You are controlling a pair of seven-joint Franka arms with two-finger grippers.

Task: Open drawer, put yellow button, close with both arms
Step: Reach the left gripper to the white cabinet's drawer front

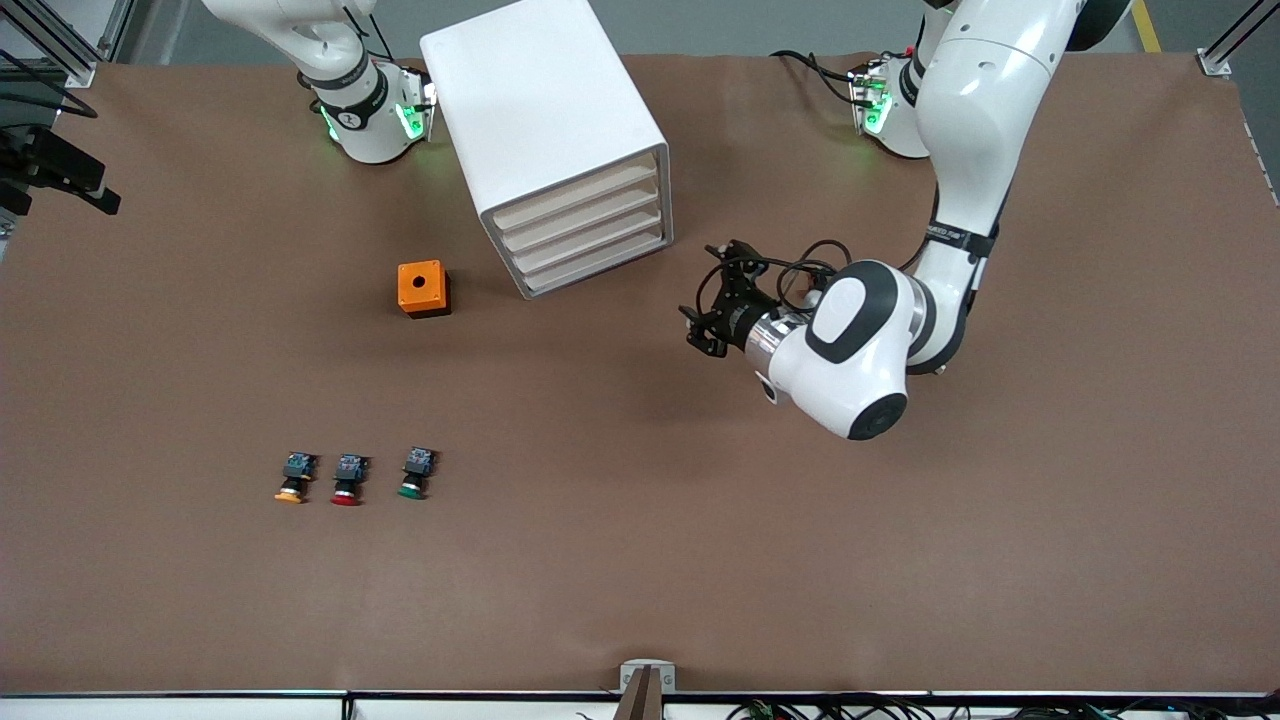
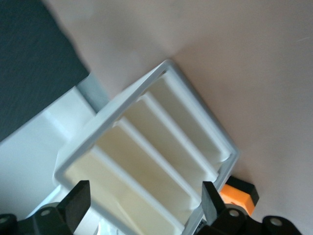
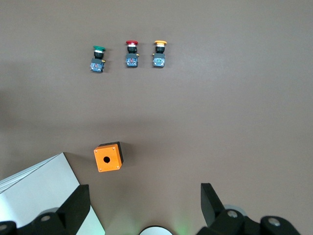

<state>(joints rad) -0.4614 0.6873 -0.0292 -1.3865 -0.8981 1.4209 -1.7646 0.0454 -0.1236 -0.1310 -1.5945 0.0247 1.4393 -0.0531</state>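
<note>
The white cabinet (image 1: 545, 110) stands near the robots' bases, its four drawers all pushed in. The uppermost drawer (image 1: 578, 198) also shows in the left wrist view (image 2: 117, 193). My left gripper (image 1: 705, 322) is open and empty, held low over the table beside the cabinet's front, pointing at the drawers (image 2: 144, 196) without touching. The yellow button (image 1: 292, 478) lies on the table nearer the front camera, toward the right arm's end (image 3: 159, 54). My right gripper (image 3: 144, 193) is open and empty, high above its base; it is at the left edge of the front view.
A red-capped button (image 1: 347, 478) and a green-capped button (image 1: 414, 473) lie in a row beside the yellow one. An orange box with a hole (image 1: 423, 288) sits on the table beside the cabinet, toward the right arm's end. Brown table all round.
</note>
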